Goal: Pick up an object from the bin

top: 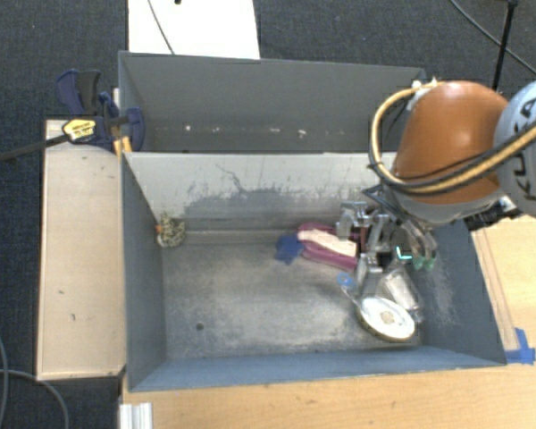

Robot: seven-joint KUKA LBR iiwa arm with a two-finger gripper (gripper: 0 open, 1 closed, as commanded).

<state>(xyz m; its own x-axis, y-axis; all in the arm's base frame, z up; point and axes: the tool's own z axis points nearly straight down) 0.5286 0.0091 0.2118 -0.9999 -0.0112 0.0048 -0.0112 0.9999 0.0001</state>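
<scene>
One white disc (389, 320), one pink item (324, 244) (both right)

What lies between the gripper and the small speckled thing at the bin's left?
Camera view: beside the gripper, a pink-and-purple thing, then a blue scrap; then bare floor to the speckled thing.

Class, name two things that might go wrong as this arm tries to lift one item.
The pincer sits amid a tight cluster: pink-and-white object, blue piece, round white disc. It may catch two at once or nudge one away. The cluster lies near the bin wall on the view's right, so the arm might scrape it.
</scene>
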